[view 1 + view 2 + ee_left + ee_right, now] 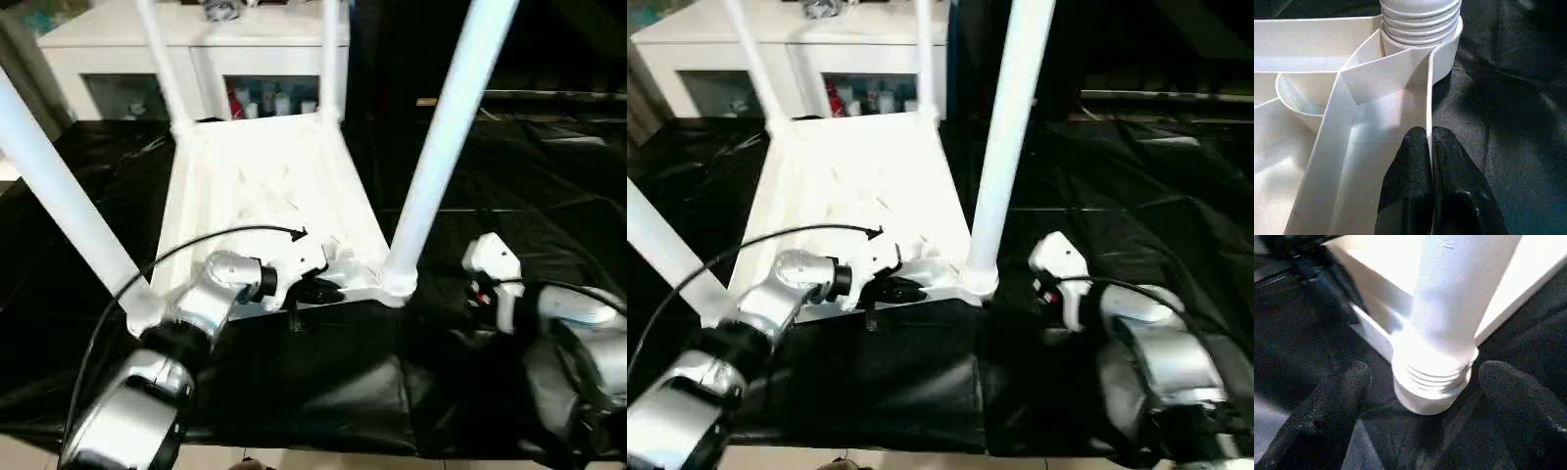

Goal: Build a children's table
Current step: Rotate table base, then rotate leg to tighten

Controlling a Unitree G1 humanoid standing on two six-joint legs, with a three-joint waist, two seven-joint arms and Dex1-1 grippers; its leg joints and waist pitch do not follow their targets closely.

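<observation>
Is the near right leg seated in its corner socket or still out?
Partly in: the leg stands upright, threaded base not yet fully inside the corner socket.

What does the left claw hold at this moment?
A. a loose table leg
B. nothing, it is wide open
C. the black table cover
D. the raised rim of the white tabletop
D: the left claw is pinched shut on the thin raised rim of the tabletop, near a corner socket.

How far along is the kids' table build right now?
All four legs stand in the corner sockets of the upturned tabletop. The left gripper is shut on the tabletop's near rim; the right gripper sits open around the near right leg's base. Left: screwing the near right leg fully in, then flipping the table upright.
</observation>
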